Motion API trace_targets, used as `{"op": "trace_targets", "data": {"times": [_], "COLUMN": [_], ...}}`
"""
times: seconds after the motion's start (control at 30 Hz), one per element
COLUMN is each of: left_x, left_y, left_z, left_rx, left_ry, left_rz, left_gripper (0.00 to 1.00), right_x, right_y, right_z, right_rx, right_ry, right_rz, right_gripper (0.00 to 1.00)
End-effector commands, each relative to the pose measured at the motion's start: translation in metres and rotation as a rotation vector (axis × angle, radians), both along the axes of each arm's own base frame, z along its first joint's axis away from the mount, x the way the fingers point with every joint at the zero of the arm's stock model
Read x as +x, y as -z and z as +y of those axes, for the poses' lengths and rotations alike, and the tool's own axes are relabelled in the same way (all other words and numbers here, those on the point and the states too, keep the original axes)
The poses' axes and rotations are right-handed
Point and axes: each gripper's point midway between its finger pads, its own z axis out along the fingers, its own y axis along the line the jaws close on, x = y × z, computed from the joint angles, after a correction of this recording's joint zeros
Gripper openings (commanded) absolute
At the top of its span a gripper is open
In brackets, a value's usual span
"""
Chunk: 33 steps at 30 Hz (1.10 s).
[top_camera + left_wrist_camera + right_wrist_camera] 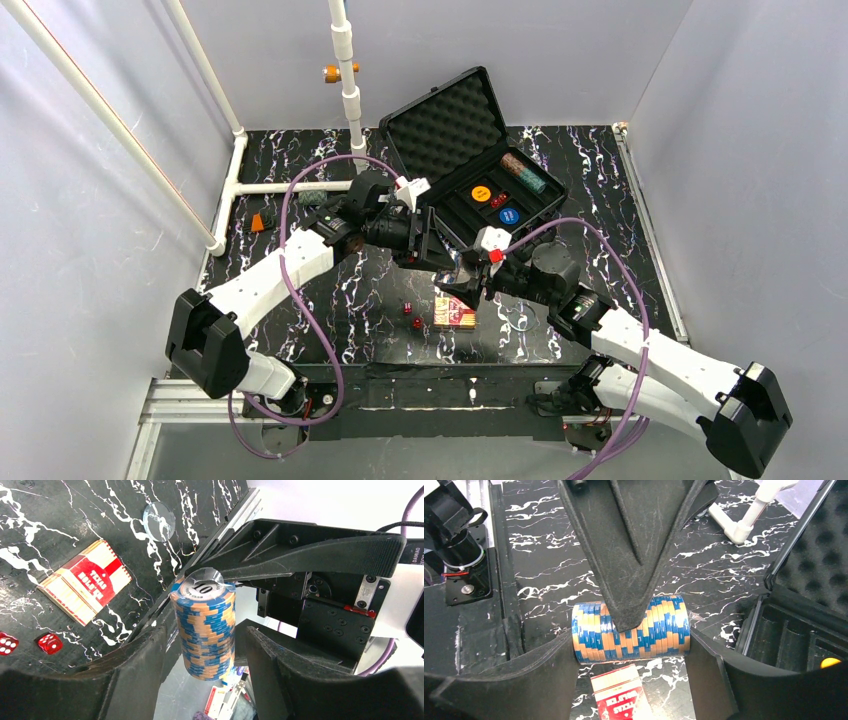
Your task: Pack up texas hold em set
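Black, white-veined table (370, 290) is enclosed by pale walls, and the black case (440, 125) is seen lying open at its far side, its foam-lined lid raised. An orange disc (481, 193), a blue disc (509, 215) and a chip roll (523, 172) are lodged in its tray. Above the table, just in front of the case, a blue-and-orange chip stack (664, 625) is clamped end to end by the right gripper (631, 652), with one finger pressed on each end chip. The left gripper (202, 635) is set across the middle of the same stack. Its jaws are parted and a gap is seen beside one finger, though contact at the other cannot be judged. The red-yellow card box (455, 312) and two red dice (407, 307) are found lying on the table below the grippers, near one another.
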Motion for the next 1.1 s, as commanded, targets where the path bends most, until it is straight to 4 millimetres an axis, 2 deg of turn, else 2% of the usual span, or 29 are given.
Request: {"op": "trace_targets", "data": {"times": [0.0,0.37,0.53,0.63,0.7,0.83,0.97,1.0,1.07], "left_x": [-0.005,-0.006,-0.005,-0.004,-0.004,-0.003,-0.002,-0.001,0.000], "left_y": [-0.012,-0.004,-0.002,-0.004,-0.004,-0.004,-0.007,-0.008,-0.009], "left_z": [-0.005,-0.012,-0.016,-0.019,-0.019,-0.018,-0.018,-0.018,-0.018], "left_rx": [-0.033,-0.022,-0.025,-0.033,-0.031,-0.029,-0.031,-0.032,-0.031], "left_ry": [0.038,0.041,0.042,0.042,0.035,0.022,0.012,0.008,0.000], "left_rz": [-0.009,0.009,0.011,0.015,0.018,0.021,0.015,0.011,0.000], "left_gripper": [0.55,0.52,0.38,0.19,0.00,0.00,0.00,0.00,0.00], "right_x": [0.009,0.011,0.011,0.012,0.012,0.012,0.011,0.011,0.012], "right_y": [-0.053,-0.053,-0.049,-0.048,-0.048,-0.047,-0.043,-0.043,-0.043], "right_z": [0.003,0.002,0.001,0.000,-0.001,-0.003,-0.005,-0.006,-0.007], "right_rx": [0.136,0.144,0.143,0.142,0.146,0.146,0.141,0.142,0.148], "right_ry": [0.027,0.043,0.047,0.053,0.061,0.069,0.074,0.077,0.085], "right_rz": [-0.158,-0.164,-0.161,-0.159,-0.159,-0.153,-0.146,-0.147,-0.148], "right_gripper": [0.01,0.01,0.01,0.01,0.10,0.41,0.59,0.69,0.81]}}
